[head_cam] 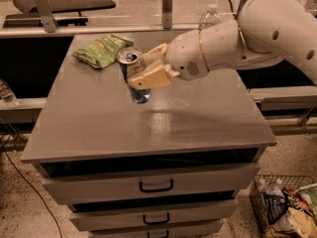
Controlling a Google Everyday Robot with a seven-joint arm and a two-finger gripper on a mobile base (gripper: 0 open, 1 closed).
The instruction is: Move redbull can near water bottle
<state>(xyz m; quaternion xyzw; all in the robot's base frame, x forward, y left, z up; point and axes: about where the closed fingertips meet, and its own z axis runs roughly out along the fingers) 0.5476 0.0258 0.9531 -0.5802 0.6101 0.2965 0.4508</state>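
The grey cabinet top (148, 130) spreads beneath the fingers, with drawers (156, 185) stacked in its front face below. The white arm (262, 24) reaches in from the right and ends in the gripper (137, 69), which sits over the back-left part of the top. Its two cream fingers (151, 78) are clamped on the redbull can (130, 59) - one runs across the near side of the can's body, the other lies behind it near the rim, so the gap between them is just the can's width. The can is upright or nearly so, its silver top showing above the fingers and its blue lower body hanging out below them; whether its base touches the cabinet top cannot be told. A green chip bag (101, 50) lies to the left of the fingers and a little further back, near them but apart. The water bottle (209, 18) stands well to the right of the fingers and behind them - only its cap and shoulders show over the arm. A wire basket (260, 209) of packets sits on the floor, far below and right of the fingers. A small clear bottle (6, 93) shows at the left edge, well apart from the fingers.
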